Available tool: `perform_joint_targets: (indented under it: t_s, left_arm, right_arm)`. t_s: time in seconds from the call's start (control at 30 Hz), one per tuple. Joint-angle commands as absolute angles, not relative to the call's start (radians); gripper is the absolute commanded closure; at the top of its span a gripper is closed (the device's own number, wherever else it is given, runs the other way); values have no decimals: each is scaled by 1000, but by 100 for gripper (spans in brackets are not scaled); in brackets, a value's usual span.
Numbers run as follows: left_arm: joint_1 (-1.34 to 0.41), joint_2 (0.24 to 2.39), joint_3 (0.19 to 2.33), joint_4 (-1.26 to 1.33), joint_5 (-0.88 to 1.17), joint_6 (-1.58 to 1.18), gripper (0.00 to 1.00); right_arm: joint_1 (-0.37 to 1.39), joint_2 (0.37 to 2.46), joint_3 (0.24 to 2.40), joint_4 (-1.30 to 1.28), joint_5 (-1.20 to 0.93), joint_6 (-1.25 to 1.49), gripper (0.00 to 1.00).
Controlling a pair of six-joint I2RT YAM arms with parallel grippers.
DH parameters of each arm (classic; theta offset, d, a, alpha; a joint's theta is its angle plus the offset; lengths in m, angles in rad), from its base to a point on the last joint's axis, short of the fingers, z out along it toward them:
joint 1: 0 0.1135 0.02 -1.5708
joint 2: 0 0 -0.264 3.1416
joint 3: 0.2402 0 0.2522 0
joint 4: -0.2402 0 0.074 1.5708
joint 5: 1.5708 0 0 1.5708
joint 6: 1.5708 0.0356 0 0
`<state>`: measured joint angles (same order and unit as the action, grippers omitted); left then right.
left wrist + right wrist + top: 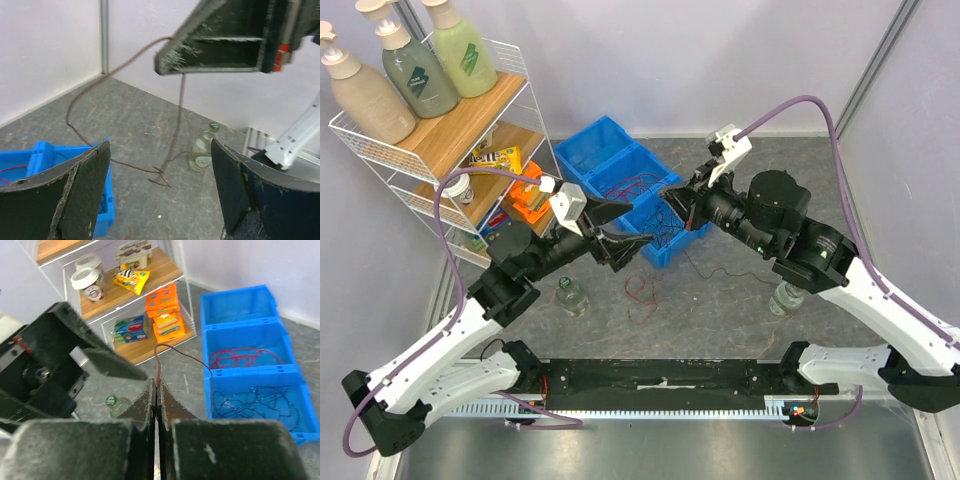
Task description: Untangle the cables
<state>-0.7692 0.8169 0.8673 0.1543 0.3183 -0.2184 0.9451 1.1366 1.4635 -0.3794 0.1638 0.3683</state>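
The right end effector (157,392) is clenched on one brownish strand (156,360); the left end effector (159,155) hangs released, jaws wide, just beside it. Most of the cables (245,357) lie in the blue bin (240,305), red in the middle compartment, dark in the end one; a red loop (640,292) lies on the bench (740,310). The wire looks weightless, limp and snag-prone; I would pinch a free run near the held point and draw slowly.

Three pump bottles (365,95) (418,75) (465,55) on the rack (450,130). Two small glass bottles (571,296) (786,297) on the worktop (720,310). One blue bin (592,138), three compartments.
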Motion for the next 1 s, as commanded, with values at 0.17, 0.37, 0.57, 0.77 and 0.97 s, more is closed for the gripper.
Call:
perform_joint_targets:
  t_s: [0.17, 0.37, 0.57, 0.77, 0.97]
  left_arm:
    - [-775, 809, 904, 273, 166, 39, 15]
    - [-776, 726, 851, 333, 197, 110, 13]
    - [-775, 839, 943, 181, 353, 115, 13]
    - [-776, 891, 933, 176, 324, 112, 22]
    - [-776, 933, 937, 192, 339, 11, 18]
  right_arm:
    - [943, 1167, 1514, -377, -37, 426, 100]
    - [943, 1209, 1534, -396, -129, 422, 100]
    - [942, 1244, 1566, -396, -176, 422, 100]
    - [942, 1229, 1572, -390, -149, 436, 100]
    - [940, 1201, 1539, -359, -52, 471, 100]
